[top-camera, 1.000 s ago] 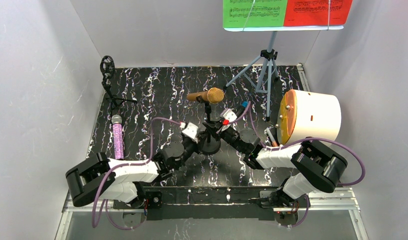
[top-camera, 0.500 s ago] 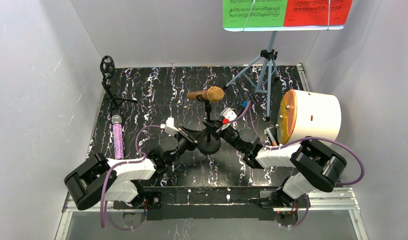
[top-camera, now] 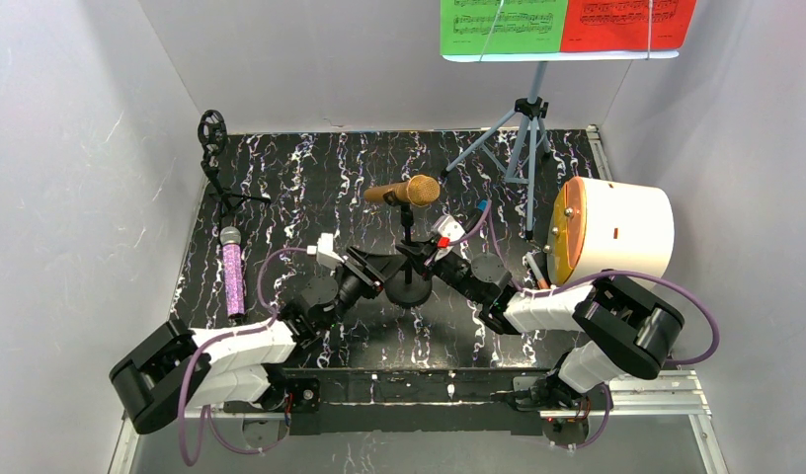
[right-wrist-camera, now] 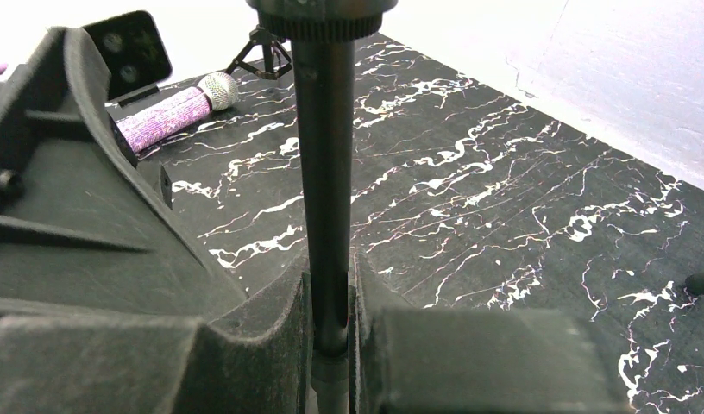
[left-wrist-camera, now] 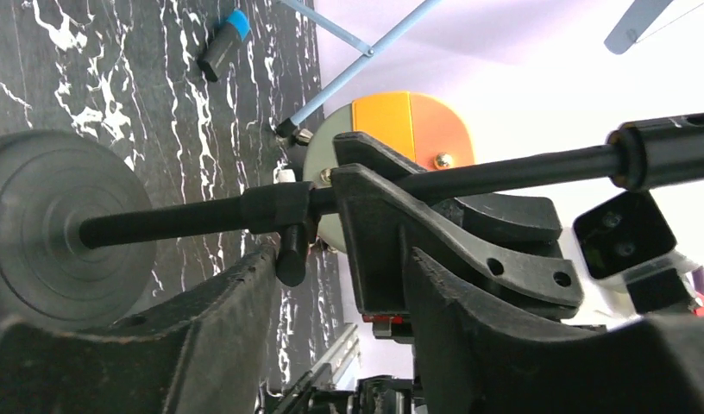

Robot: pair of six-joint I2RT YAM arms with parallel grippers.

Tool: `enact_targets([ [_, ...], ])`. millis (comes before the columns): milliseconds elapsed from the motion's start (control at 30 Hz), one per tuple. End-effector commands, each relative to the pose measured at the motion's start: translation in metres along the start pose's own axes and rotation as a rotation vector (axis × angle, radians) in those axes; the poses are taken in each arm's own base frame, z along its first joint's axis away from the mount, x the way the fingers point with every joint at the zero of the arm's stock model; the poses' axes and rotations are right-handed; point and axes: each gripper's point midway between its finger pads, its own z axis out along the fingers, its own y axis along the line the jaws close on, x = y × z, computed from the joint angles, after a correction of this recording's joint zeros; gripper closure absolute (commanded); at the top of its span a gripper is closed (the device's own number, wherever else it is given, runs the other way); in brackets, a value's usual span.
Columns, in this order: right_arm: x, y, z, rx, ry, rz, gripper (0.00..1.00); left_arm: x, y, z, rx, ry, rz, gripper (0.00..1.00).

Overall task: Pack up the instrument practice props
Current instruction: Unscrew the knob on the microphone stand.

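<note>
Pale blue music rack (top-camera: 562, 56) stands tallest, at the back right corner, its shelf close to the rear wall and its thin tripod legs (top-camera: 523, 148) splayed on the black, white-veined marble tabletop (top-camera: 300, 178). A green score sheet (top-camera: 500, 25) and a red score sheet (top-camera: 626, 22) lean on it edge to edge; both carry printed staves too small to read. White walls shut the table in on the left, back and right, and a metal rail (top-camera: 656, 400) runs along the near edge.

A white drum-shaped tub (top-camera: 616, 229) with a glossy orange face lies on its side near the right wall, just beside one tripod foot, so that side is tight. Bare marble shows across the left and back middle.

At centre a thin black mic mount (top-camera: 409, 286), a round matte base with an upright rod, carries the gold microphone (top-camera: 404, 192), mesh-headed, lying across its top. The right gripper (right-wrist-camera: 330, 302) is clamped on the rod, a pad (right-wrist-camera: 288, 328) pressed to each side. The left gripper (top-camera: 382, 271) sits at the base's left, its fingers (left-wrist-camera: 202, 345) spread apart, the rod crossing just beyond their tips.

The purple glitter microphone (top-camera: 231, 276) lies flat near the left wall. A second mic mount (top-camera: 214, 163) stands in the back left corner. A small blue-capped black piece (top-camera: 483, 206) lies between the centre mount and the tripod.
</note>
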Motion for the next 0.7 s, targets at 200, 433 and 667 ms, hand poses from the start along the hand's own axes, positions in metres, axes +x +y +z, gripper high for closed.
enact_targets([
  [200,-0.007,0.001,0.006,-0.003,-0.019,-0.003,0.99,-0.025,0.0,-0.011,-0.029,-0.015,0.702,0.4],
  [433,-0.005,0.002,0.006,-0.008,-0.016,-0.003,0.99,-0.02,-0.002,-0.01,0.05,0.099,1.163,0.33],
  [667,-0.007,0.001,0.006,-0.005,-0.021,-0.004,0.99,-0.013,0.002,-0.018,0.109,0.1,1.543,0.32],
])
